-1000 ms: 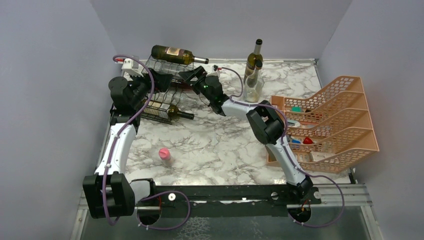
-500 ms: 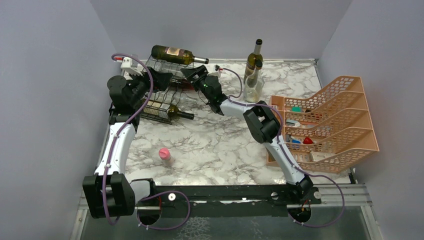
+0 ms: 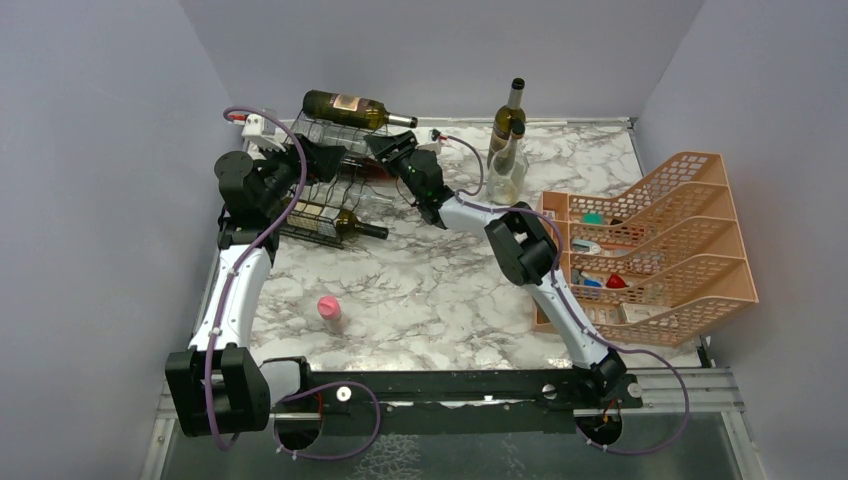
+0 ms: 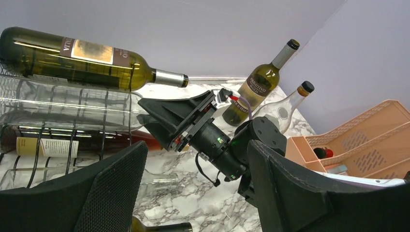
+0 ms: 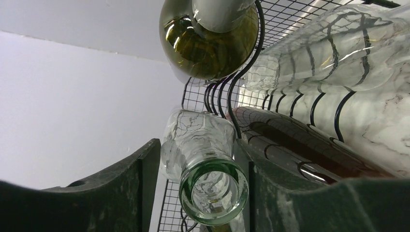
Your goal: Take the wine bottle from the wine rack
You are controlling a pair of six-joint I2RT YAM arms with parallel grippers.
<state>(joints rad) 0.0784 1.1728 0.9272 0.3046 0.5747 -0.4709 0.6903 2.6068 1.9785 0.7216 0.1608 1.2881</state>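
Clear glass bottle [image 5: 193,130] lying on its side in black wire wine rack [image 3: 345,190], upper cell, neck poking out the right end. Right jaws [image 5: 200,159] narrowed round that neck, one finger each side, still closing, with a gap between the left-hand finger and the glass. Green bottle [image 3: 350,107] lying across rack top, just above. Dark reddish bottle [image 5: 285,137] in the cell beside. Labelled bottle [image 3: 335,222] in bottom row, neck sticking out. Rack at far left of marble table [image 3: 440,290]. Left jaws [image 4: 197,147] at rack's left end, fingers well apart, nothing between them. Upright green bottle [image 3: 510,118] and upright clear bottle [image 3: 507,170] far centre, close together. Small pink item [image 3: 328,307] near left arm. Peach organizer [image 3: 690,200] at right edge
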